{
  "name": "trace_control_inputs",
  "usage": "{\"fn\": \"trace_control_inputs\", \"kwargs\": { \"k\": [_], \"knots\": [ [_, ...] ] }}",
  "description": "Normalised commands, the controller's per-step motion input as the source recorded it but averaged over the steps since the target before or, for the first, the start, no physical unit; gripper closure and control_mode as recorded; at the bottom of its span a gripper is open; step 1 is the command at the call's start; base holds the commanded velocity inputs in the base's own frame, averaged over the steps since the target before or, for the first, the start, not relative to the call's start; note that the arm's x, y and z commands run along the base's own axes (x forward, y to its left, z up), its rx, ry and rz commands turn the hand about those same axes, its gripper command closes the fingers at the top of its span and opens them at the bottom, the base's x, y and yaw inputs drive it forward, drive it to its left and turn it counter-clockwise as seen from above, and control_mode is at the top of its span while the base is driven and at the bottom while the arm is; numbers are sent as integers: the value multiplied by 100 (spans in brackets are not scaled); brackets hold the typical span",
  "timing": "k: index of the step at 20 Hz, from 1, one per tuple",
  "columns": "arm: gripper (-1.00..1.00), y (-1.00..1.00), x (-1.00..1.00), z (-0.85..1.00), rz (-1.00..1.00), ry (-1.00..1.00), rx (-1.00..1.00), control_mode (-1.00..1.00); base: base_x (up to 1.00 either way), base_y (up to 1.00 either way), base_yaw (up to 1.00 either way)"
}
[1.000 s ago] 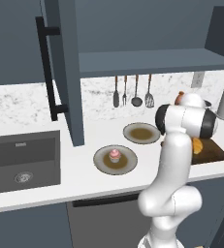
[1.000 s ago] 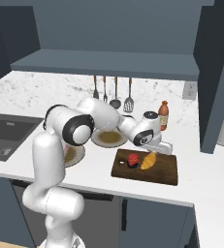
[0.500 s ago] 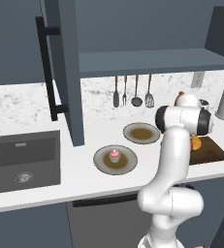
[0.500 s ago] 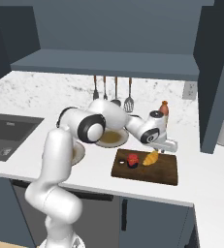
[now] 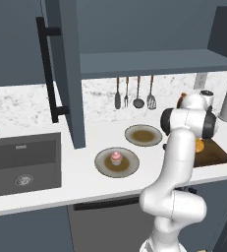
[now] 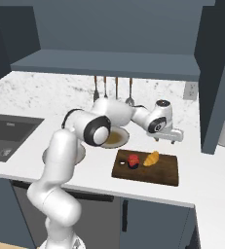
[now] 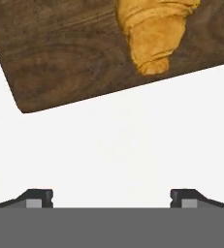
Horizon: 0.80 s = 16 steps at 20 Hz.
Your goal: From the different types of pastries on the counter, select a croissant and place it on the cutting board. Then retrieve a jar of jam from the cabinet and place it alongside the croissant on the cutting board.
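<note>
Tabletop [image 6: 201, 187]: white worktop running along the near edge, with a dark sink [image 5: 21, 165] set into it at the left.
Cupcake plate [image 5: 117, 162]: round, grey-rimmed, near the front edge, carrying a pink-frosted cupcake [image 5: 116, 157].
Cutting board [image 6: 145, 167]: dark brown wood, lying flat on the tabletop right of the plates.
Jar of jam [image 6: 133, 160]: small and red, upright on the board's left half.
Croissant [image 6: 151, 158]: golden-orange, lying on the board just beside the jar, apart from it.
Tool [image 7: 111, 196]: fingers spread wide and holding nothing, hovering over bare tabletop just off the board's edge, with the croissant's tip ahead in the hand view.
Second plate [image 5: 143, 135]: round, behind the cupcake plate, brown in the middle.
Utensils [image 5: 133, 93]: hanging in a row on the marbled back wall.
Cabinet [image 5: 61, 69]: dark blue-grey door with a black bar handle, standing open above the tabletop.
</note>
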Motion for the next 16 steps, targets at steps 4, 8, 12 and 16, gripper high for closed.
{"fn": "trace_control_inputs", "kwargs": {
  "k": [4,8,12,16],
  "knots": [
    [-100,0,-67,54,11,0,0,-100,0,0,0],
    [-100,0,-100,17,7,-4,0,-100,0,0,0],
    [-100,-2,-18,-7,1,0,0,-100,0,0,0],
    [-100,8,-82,11,1,-7,0,-100,0,0,0]
  ]
}}
